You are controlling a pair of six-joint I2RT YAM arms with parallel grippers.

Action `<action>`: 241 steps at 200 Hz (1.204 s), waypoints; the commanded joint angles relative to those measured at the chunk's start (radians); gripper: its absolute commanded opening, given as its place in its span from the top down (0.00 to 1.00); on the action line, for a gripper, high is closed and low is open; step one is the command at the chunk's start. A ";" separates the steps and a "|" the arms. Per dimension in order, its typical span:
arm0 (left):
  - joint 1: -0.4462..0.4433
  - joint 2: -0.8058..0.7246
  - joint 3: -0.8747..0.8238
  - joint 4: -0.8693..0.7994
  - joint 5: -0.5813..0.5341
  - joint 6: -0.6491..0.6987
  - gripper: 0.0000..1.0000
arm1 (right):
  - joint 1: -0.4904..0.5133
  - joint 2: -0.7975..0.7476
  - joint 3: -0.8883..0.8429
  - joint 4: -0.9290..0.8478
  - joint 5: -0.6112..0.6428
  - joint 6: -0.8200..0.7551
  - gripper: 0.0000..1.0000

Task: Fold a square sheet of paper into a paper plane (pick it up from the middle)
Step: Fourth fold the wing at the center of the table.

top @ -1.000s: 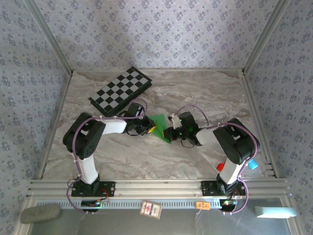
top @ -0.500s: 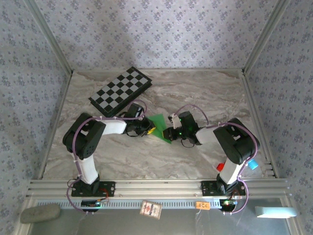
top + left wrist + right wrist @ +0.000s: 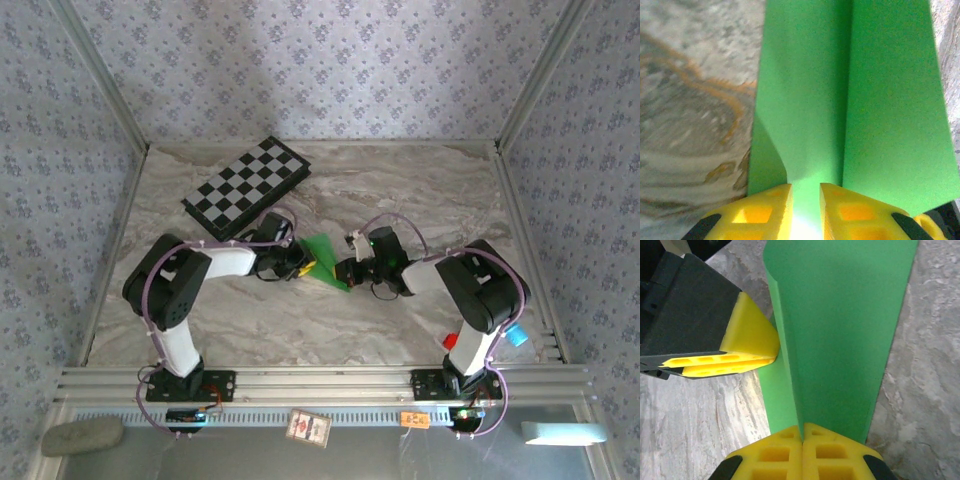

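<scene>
Holding the paper plane (image 3: 840,330) with the right hand.
Right hand (image 3: 802,432) is clamping its raised long fold; left hand (image 3: 805,192), partly open, is seemingly pressing on the paper beside it.

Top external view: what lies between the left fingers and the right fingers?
The paper plane spans that stretch, from left fingers to right fingers, in the top external view.

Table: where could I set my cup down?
Free: the far stretch between checkered board and right wall; the near strip along the metal rail. Crowded: the middle, where left arm and right arm work on the paper plane.
</scene>
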 commanded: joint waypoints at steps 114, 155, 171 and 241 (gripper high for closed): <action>0.004 0.004 -0.031 -0.041 -0.014 -0.044 0.77 | -0.012 0.100 0.014 0.087 -0.079 0.069 0.98; 0.004 0.003 -0.039 -0.052 -0.029 -0.053 0.78 | -0.029 0.115 0.011 0.098 -0.097 0.136 0.98; 0.004 0.003 -0.040 -0.053 -0.031 -0.055 0.78 | -0.043 0.117 0.014 0.095 -0.114 0.154 0.98; 0.008 -0.034 -0.009 -0.030 -0.022 -0.021 0.77 | -0.072 0.134 0.039 0.045 -0.181 0.195 0.98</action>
